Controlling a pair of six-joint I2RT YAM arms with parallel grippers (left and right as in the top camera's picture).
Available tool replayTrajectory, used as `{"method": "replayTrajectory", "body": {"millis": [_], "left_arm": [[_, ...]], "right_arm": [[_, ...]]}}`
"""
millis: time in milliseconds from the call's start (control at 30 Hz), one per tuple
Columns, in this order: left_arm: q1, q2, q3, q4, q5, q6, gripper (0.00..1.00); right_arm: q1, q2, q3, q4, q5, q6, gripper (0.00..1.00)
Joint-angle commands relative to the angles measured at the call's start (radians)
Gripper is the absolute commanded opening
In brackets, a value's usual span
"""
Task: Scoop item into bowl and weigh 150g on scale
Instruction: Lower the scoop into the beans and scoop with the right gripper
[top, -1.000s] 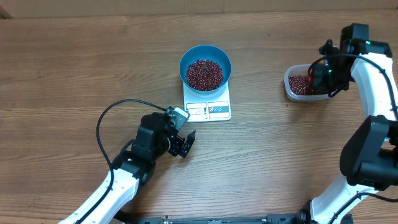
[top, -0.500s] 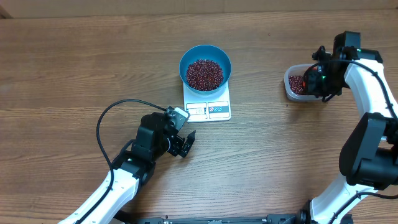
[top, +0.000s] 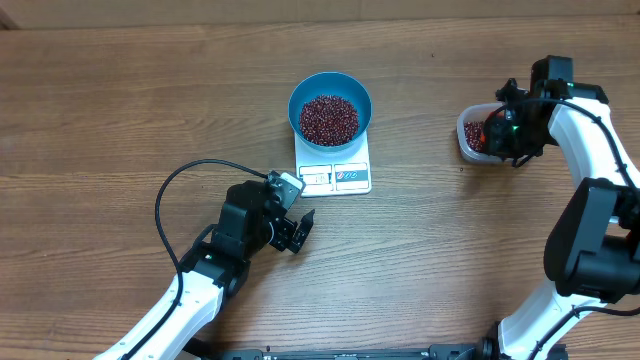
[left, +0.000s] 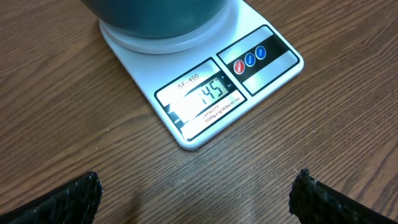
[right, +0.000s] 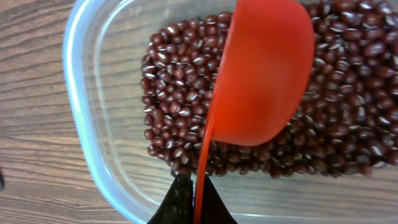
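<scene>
Right gripper (top: 508, 132), seen from overhead, now hangs directly above the clear tub (top: 463, 140) at the right of the table (top: 120, 100). It has slid leftward from the tub's far side over the last second, and from up here its jaws cannot be read; only a glint of red shows beneath it. The left gripper (top: 298, 232) has not stirred: it lies low over the wood just in front of the scale (top: 335, 177), empty. The teal bowl (top: 293, 100) sits on the scale with a heap of beans (top: 330, 118) inside. In the left wrist view that gripper's two fingertips stand far apart at the bottom corners with bare wood between them. The display (left: 208, 94) reads 145, so the load looks just short of target. In the right wrist view the jaws are pinched shut on the thin handle (right: 202, 168) of a red scoop (right: 264, 74). Its cup is turned on its side over the beans left in the tub; I cannot tell whether it touches them or carries any. The shift over the tub suggests one more scoop is starting. Only a small top-up is wanted, since a full cup would likely overshoot.
</scene>
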Motion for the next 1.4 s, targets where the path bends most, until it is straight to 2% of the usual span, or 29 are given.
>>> {"method": "replayTrajectory", "body": {"millis": [0,333,800,1100,1367], "left_arm": [[0.0,0.007,-0.001,0.003,0.003,-0.015,0.99],[0.0,0.007,-0.001,0.003,0.003,-0.015,1.0],[0.0,0.007,-0.001,0.003,0.003,-0.015,1.0],[0.0,0.007,-0.001,0.003,0.003,-0.015,0.99],[0.0,0.007,-0.001,0.003,0.003,-0.015,1.0]], "right_arm": [[0.028,0.021,-0.011,-0.008,-0.034,-0.009,0.04],[0.032,0.082,-0.011,-0.024,-0.047,-0.009,0.04],[0.03,0.08,0.029,-0.052,-0.212,-0.035,0.04],[0.03,0.08,0.126,-0.137,-0.221,-0.036,0.04],[0.03,0.08,0.137,-0.176,-0.222,-0.085,0.04]]}}
